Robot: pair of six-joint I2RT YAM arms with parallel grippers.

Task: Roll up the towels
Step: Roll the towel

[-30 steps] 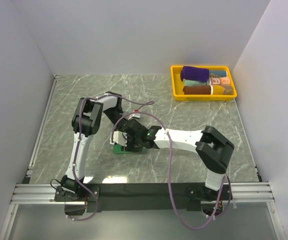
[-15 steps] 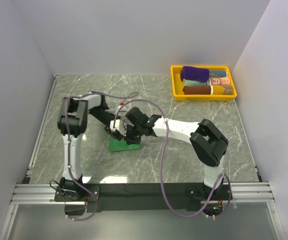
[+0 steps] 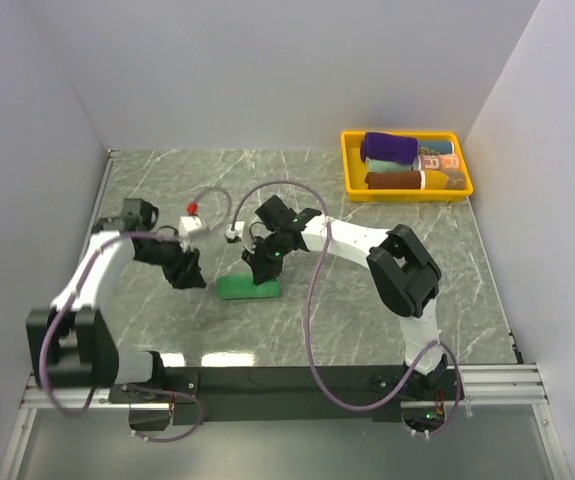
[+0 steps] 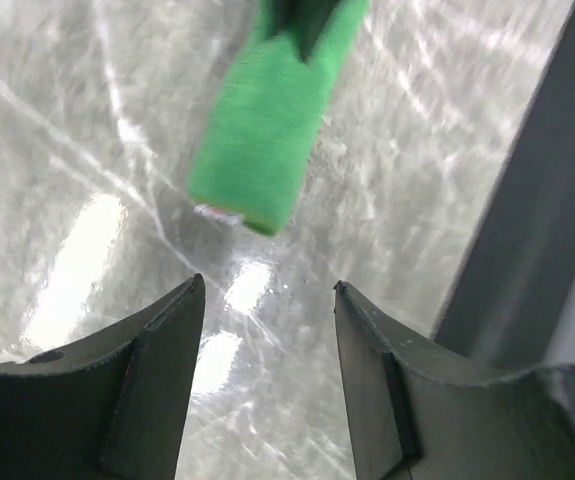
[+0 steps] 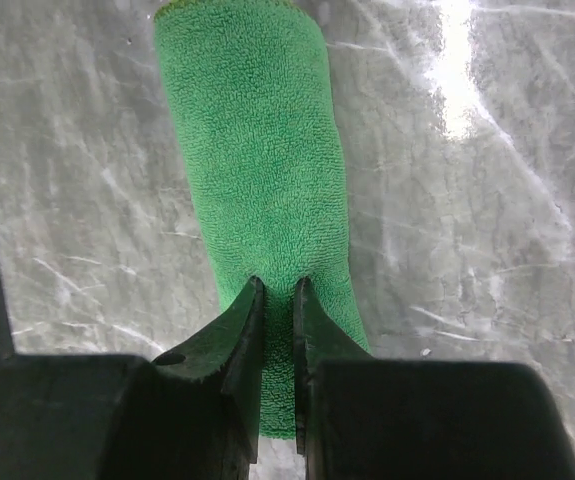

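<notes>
The green towel (image 3: pixel 247 288) lies rolled into a short tube on the marble table. It also shows in the right wrist view (image 5: pixel 257 180) and the left wrist view (image 4: pixel 267 120). My right gripper (image 3: pixel 263 268) sits on top of the roll, its jaws nearly closed and pinching a fold of the cloth (image 5: pixel 278 290). My left gripper (image 3: pixel 189 275) is open and empty, left of the roll and apart from it (image 4: pixel 267 300). A dark purple rolled towel (image 3: pixel 389 148) lies in the yellow tray.
The yellow tray (image 3: pixel 407 192) stands at the back right and holds several rolled towels. White walls close in the table on the left, back and right. A black rail runs along the near edge (image 3: pixel 287 380).
My left arm has swung away to the left and let go of the green roll. My right gripper has stayed on the roll, shifting slightly toward the back.
</notes>
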